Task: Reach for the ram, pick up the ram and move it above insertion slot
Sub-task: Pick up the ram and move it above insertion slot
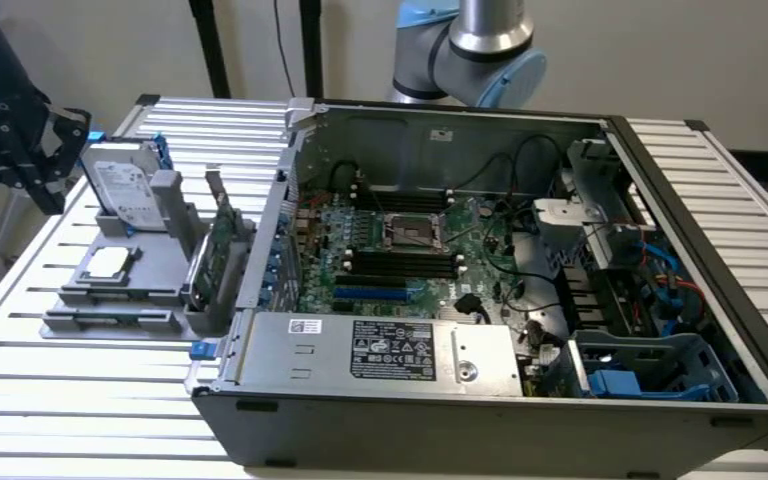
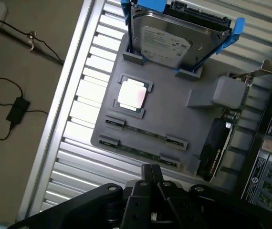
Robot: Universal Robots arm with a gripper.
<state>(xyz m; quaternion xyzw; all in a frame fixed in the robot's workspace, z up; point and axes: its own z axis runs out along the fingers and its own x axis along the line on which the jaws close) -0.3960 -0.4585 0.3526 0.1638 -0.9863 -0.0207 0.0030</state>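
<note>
Toward the exterior view's left, beside the open computer case [image 1: 491, 250], the ram [image 2: 138, 150] stands on edge in the gray holder [image 1: 137, 285]; gripper [image 2: 151, 171] near it, not touching, fingers together, empty.

The long thin green ram stick [image 2: 145, 131] sits edge-up in the grey plastic holder [image 2: 174, 114]; its chips are too small to tell. The black gripper [image 2: 151, 174] and the silver labelled hard drive [image 2: 167, 40] are cut off by the wrist view's edge. The open grey computer case [image 1: 398, 430] runs off the exterior view on its near side.
</note>
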